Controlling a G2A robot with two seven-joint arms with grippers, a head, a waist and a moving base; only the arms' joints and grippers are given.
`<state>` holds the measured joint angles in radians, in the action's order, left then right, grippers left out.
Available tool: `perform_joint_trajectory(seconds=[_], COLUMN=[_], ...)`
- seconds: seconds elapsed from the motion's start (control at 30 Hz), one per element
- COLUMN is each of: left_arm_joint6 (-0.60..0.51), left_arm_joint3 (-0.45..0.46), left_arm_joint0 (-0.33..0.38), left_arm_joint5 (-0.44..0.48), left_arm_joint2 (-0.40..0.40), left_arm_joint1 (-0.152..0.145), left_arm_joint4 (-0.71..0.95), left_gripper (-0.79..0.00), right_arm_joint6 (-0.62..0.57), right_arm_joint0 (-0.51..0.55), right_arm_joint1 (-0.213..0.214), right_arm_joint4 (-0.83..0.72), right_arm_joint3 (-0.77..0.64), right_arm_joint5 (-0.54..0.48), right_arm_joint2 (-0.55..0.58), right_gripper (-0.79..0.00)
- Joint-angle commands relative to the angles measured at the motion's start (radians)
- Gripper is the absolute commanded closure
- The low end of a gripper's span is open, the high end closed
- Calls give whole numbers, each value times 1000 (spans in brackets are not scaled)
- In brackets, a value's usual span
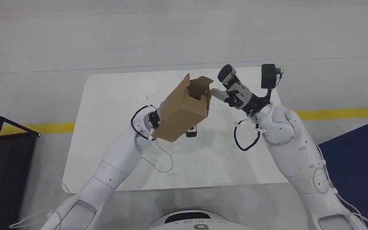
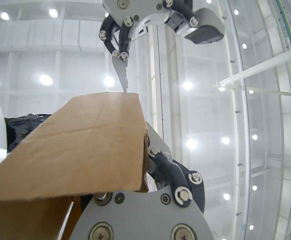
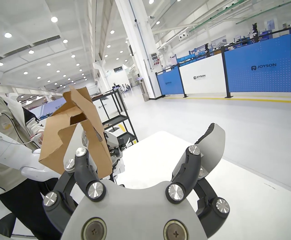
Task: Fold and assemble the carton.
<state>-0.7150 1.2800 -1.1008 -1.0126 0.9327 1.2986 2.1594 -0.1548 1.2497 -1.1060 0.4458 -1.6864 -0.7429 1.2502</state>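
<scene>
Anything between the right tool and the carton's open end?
Nothing visible. The right tool, jaws open, sits right beside the flapped end of the carton, one finger at a flap's edge; contact can't be told. The carton is held up off the table.

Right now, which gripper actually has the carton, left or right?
The left gripper: it is shut on the carton, held above the table. The right gripper is open, one fingertip at the carton's far edge.

White table [image 1: 115, 92], grey floor [image 1: 172, 34], yellow line [image 1: 333, 114], blue partitions [image 3: 257, 75], ceiling lights [image 3: 54, 19]
</scene>
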Motion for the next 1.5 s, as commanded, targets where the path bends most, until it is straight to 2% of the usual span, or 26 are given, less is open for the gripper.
perform_joint_trajectory(seconds=[0.0, 0.43, 0.6, 0.87, 1.03, 1.17, 1.47], left_arm_joint6=[12, 26, 33, 8, -5, 5, 20], left_arm_joint3=[-1, -21, -38, -24, -25, -30, -30], left_arm_joint0=[1, 28, 35, 31, 24, 11, 6], left_arm_joint5=[0, 0, 1, 77, 138, 142, 144], left_arm_joint2=[2, 3, 20, 77, 110, 115, 117], left_arm_joint1=[0, 3, 1, -4, -8, -7, -2], left_arm_joint4=[-6, -6, -47, -193, -262, -268, -282], left_gripper=[0, 0, 0, 0, 0, 0, 0], right_arm_joint6=[-32, -125, -82, -22, 23, 39, -66], right_arm_joint0=[-10, -60, -52, -16, 9, 20, -29], right_arm_joint1=[-1, -2, 0, 4, 4, 5, 1], right_arm_joint4=[8, 10, -12, 60, 91, 104, 118], right_arm_joint3=[-3, 14, 3, -116, -198, -247, -232], right_arm_joint5=[-2, 12, 8, 26, -20, -72, -121], right_arm_joint2=[-13, -31, 8, 69, 83, 81, -19], right_gripper=[-785, -785, -785, -785, -757, -739, -671])
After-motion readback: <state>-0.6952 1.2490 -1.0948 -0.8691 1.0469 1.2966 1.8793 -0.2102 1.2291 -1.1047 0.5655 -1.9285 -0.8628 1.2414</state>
